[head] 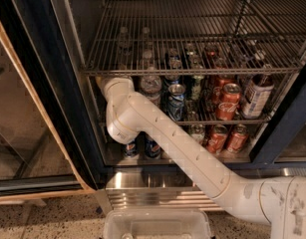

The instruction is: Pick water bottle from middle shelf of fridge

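fridge (68,108): dark frame, door open, one glass door (23,113) swung out at the left.
racks: two wire racks in view, an upper rack (192,34) with nothing standing on it, and the middle shelf (207,122) under it, packed with drinks.
water bottle (151,85): one clear ribbed bottle, upright at the front left of the middle shelf, its top behind the upper rack's front bar. Perhaps two or three more bottle caps show through the rack further back, hard to count.
arm (192,158): one white arm, comes in from lower right, bends at the fridge's left side and turns up to middle shelf level.
gripper (116,83): at the left end of the middle shelf, just left of the water bottle, close to touching. Whether it is open or closed, or has hold of anything: cannot tell, the arm's end and the rack bar cover it.
red cans (227,101): at least five, three or more on the middle shelf at right, two on the fridge floor below.
blue cans (176,101): at least four, two or more on the middle shelf beside the water bottle, two below, partly behind the arm.
dark bottle (254,96): one, white label, right end of the middle shelf.
base panel (142,193): one ribbed steel strip below the door opening.
white bin (157,223): one, at the bottom edge in front of the fridge.
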### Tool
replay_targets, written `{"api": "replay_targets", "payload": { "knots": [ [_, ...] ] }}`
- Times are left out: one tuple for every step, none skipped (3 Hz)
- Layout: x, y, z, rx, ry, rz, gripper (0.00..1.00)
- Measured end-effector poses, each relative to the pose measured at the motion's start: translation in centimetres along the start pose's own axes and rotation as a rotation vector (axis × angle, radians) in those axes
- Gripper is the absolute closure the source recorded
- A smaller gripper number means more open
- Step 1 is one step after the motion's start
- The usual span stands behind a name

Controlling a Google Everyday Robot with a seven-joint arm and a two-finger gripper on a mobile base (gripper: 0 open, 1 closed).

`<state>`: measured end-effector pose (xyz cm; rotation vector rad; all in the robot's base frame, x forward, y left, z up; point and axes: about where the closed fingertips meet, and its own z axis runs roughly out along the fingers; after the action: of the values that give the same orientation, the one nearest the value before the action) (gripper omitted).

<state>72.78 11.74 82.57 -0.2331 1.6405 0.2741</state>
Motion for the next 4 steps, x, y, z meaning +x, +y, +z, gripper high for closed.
{"api": "replay_targets", "payload": {
  "knots": [
    [1.6, 0.4, 0.6, 0.024, 0.018, -0.003, 0.47],
    [3.9, 1.8, 2.3, 0.028, 0.04, -0.034, 0.49],
    [3.9, 1.8, 2.3, 0.028, 0.039, -0.035, 0.44],
    [3.9, 1.8, 2.3, 0.028, 0.039, -0.035, 0.45]
  ]
}}
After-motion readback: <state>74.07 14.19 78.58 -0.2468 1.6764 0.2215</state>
